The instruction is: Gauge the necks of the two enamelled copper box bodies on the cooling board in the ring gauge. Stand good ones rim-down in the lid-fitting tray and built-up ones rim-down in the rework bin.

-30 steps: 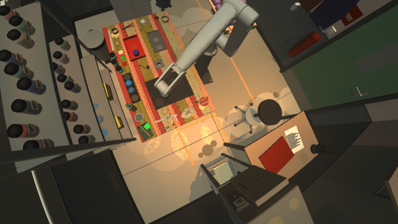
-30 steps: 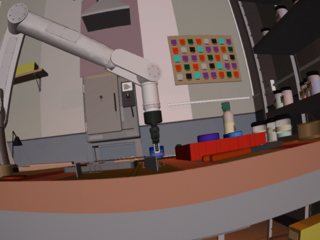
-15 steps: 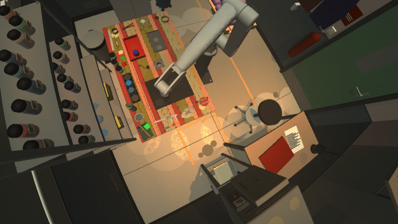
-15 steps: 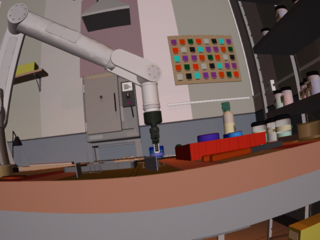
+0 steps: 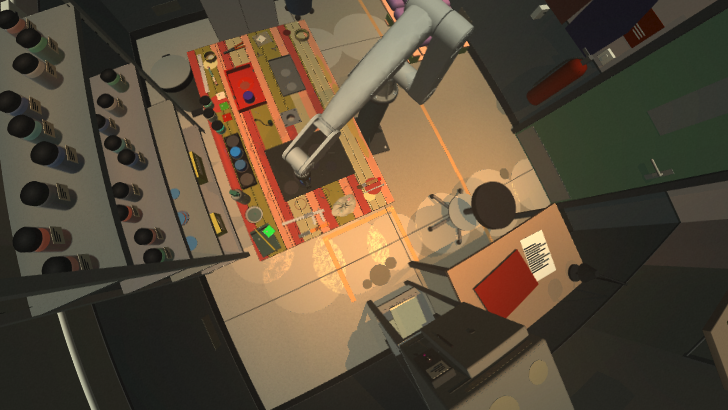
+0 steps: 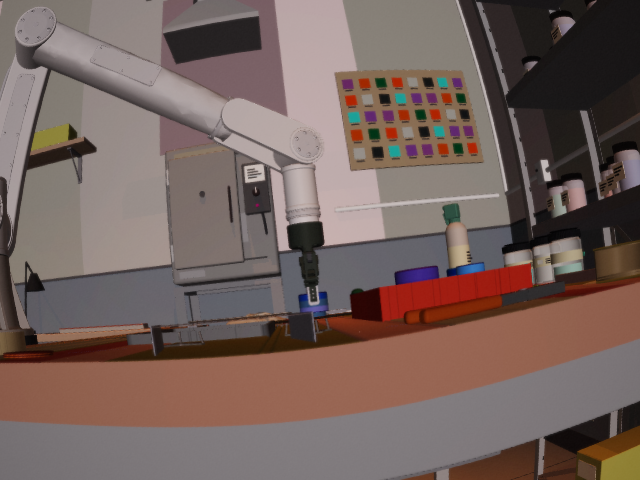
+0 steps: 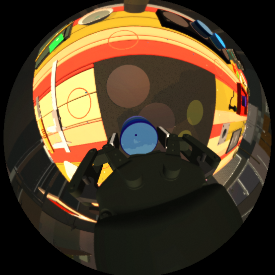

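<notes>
On the dark cooling board in the middle of the striped bench stands a blue enamelled box body. My gripper is open around it and holds nothing. A second, purple box body sits in the red tray further along the bench. The grey tray with two round marks lies beside the red one. The ring gauge is a small grey plate with a hole, between the board and the trays.
Behind the bench stand shelves of jars and a grey cabinet. A row of round dishes lines the bench's far edge. A bottle and jars stand past the red tray. A stool is on the floor.
</notes>
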{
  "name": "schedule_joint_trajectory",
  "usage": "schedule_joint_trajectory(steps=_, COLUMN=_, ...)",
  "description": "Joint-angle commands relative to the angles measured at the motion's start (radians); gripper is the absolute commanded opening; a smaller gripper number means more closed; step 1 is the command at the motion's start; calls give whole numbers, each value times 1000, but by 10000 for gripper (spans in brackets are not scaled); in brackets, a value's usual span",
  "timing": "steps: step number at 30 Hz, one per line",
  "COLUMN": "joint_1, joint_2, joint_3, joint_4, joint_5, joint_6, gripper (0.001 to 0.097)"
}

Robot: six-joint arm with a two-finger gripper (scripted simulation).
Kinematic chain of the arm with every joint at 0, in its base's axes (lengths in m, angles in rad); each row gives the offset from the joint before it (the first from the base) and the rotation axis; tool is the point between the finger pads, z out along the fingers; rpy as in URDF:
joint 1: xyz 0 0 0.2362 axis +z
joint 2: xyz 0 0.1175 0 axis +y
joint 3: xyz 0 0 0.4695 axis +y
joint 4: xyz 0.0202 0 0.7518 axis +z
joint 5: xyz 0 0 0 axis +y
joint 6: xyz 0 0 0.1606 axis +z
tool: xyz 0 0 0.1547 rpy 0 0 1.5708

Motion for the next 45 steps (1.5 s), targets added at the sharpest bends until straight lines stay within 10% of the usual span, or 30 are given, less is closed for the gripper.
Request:
schedule_joint_trajectory(steps=1, joint_1=0, joint_2=-1, joint_3=-1, joint_4=0, joint_5=0, joint_6=1, gripper=780)
schedule_joint_trajectory(steps=21, joint_1=0, joint_2=-1, joint_3=-2, joint_4=0, joint_5=0, joint_6=190, gripper=780)
schedule_joint_trajectory(steps=45, joint_1=0, joint_2=-1, joint_3=-2, joint_4=0, joint_5=0, joint_6=894, gripper=780)
